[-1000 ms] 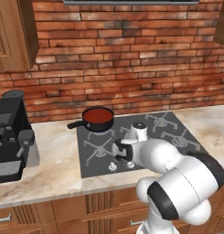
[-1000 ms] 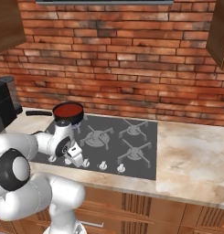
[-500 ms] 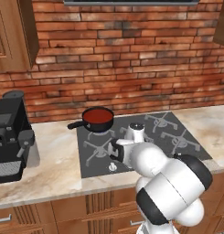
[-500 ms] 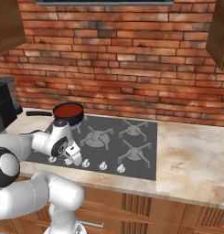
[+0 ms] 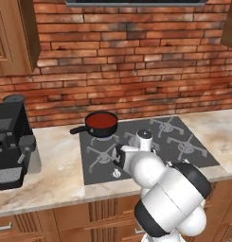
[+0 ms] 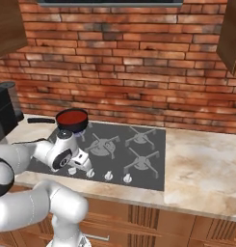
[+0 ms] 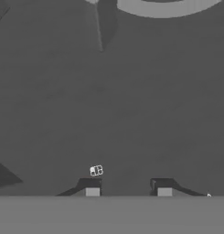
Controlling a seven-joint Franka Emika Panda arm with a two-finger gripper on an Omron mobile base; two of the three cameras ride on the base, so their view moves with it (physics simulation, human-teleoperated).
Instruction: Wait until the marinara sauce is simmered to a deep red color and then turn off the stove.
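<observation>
The marinara sauce (image 5: 101, 121) (image 6: 72, 116) is a deep red disc in a small black saucepan (image 5: 91, 129) on the back left burner of the stove (image 5: 186, 158) (image 6: 150, 161). My gripper (image 5: 119, 158) (image 6: 84, 162) hangs low over the stove's front left part, just behind the row of white knobs (image 6: 90, 173) (image 5: 116, 173). In the hand view the gripper (image 7: 128, 191) is open over bare dark cooktop, with nothing between the fingertips (image 7: 92, 191). A small white mark (image 7: 96, 170) lies just ahead of the left fingertip.
A black coffee machine (image 5: 11, 139) stands on the counter left of the stove. A brick wall (image 5: 136, 61) runs behind it. Beige counter (image 6: 201, 169) stretches to the right of the cooktop. A grey grate arc (image 7: 163, 8) crosses the top of the hand view.
The hand has dropped and moved a little to the right, toward the middle knob. Pan and sauce have not moved.
</observation>
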